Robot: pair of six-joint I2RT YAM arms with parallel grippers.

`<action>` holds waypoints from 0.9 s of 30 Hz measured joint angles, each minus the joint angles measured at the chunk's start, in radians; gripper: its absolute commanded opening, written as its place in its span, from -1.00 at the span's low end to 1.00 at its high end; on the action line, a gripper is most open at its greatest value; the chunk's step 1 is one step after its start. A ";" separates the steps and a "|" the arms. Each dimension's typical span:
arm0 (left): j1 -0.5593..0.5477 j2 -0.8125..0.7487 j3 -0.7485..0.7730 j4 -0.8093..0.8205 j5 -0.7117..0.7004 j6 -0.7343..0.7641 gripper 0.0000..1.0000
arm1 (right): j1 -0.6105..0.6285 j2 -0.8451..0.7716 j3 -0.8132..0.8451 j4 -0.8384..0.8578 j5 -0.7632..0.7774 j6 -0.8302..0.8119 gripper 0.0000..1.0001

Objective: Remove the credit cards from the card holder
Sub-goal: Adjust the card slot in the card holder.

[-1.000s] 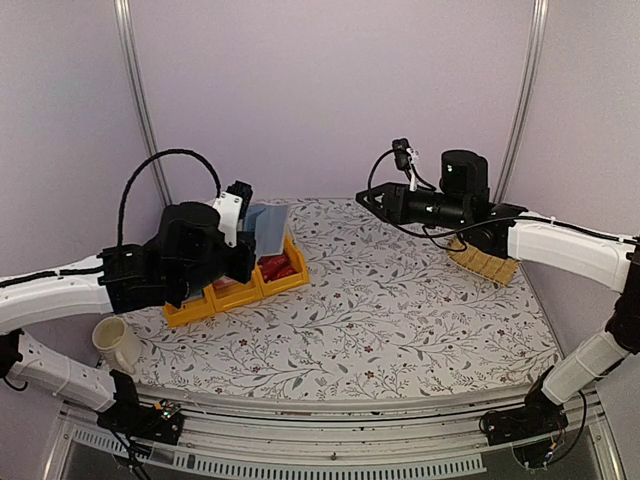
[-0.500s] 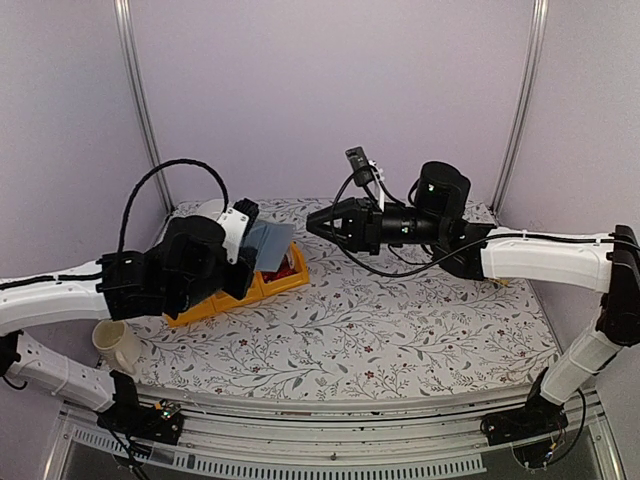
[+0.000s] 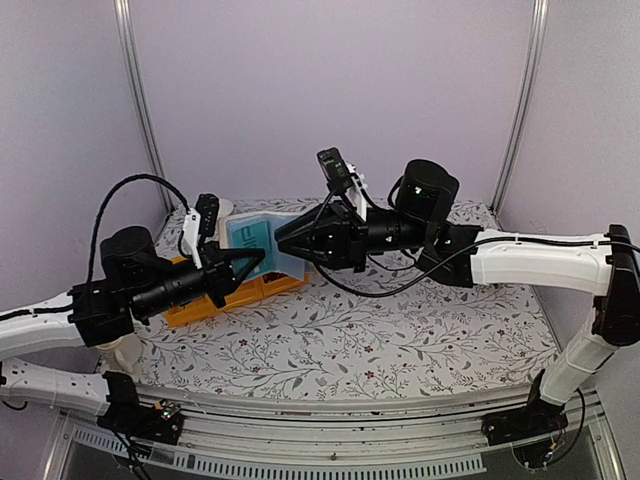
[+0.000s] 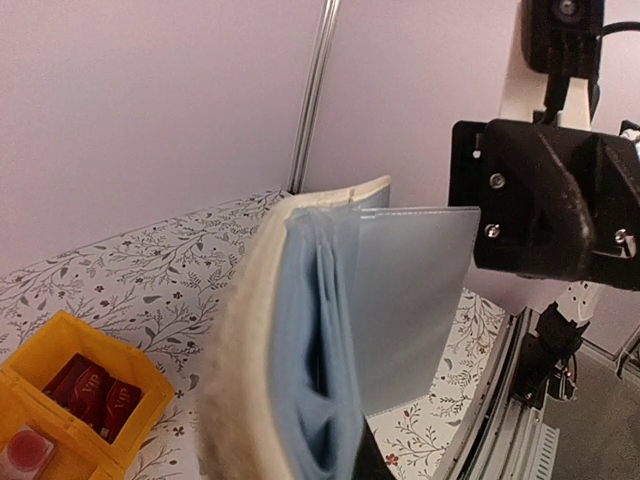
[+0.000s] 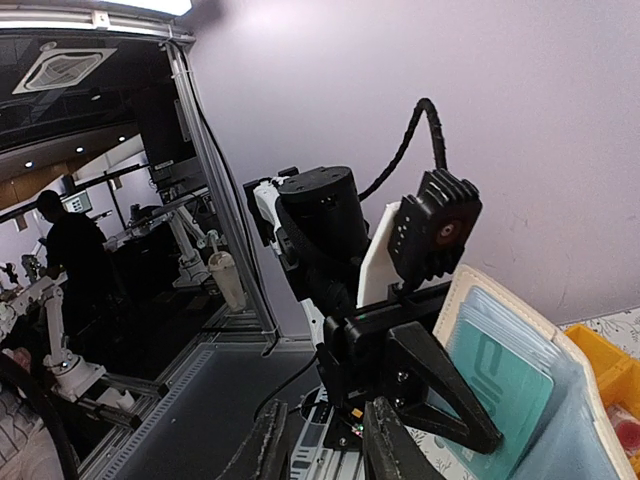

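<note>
The left gripper (image 3: pixel 243 262) is pinching the lower edge of the soft booklet-like card holder with a whitish cover and pale blue-grey leaves (image 4: pixel 305 330), its 2 fingers pressed together on it. It is holding the holder up in the air above the yellow plastic bins (image 3: pixel 255 290), which are sitting at the far left of the flower-printed table (image 3: pixel 400 320).

The holder is hanging open, with its leaves fanning apart and 1 clear sleeve sticking out to the side in the left wrist view. 1 teal green plastic card with light print (image 5: pixel 505 385) is sitting inside a sleeve, facing the right arm.

The right gripper (image 3: pixel 288 240) is pointing at the holder from the right, with its tips just beside the holder's edge; whether they are touching it I cannot tell. In the right wrist view its 2 fingers (image 5: pixel 385 440) are standing a little apart, with nothing between them.

Several red plastic cards (image 4: pixel 95 390) are lying loose in 1 compartment of the yellow bins, below the raised holder.
</note>
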 measured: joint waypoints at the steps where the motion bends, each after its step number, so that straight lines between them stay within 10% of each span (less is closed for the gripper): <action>1: 0.000 0.014 0.004 -0.006 -0.004 -0.004 -1.00 | 0.008 -0.002 0.004 0.000 0.000 -0.012 -0.46; 10: 0.001 0.053 0.034 -0.020 -0.013 -0.010 -1.00 | 0.052 -0.046 0.021 -0.063 0.073 -0.115 -0.44; 27: 0.027 -0.045 -0.109 0.270 0.379 -0.097 -1.00 | 0.035 -0.044 0.013 -0.216 0.132 -0.159 -0.54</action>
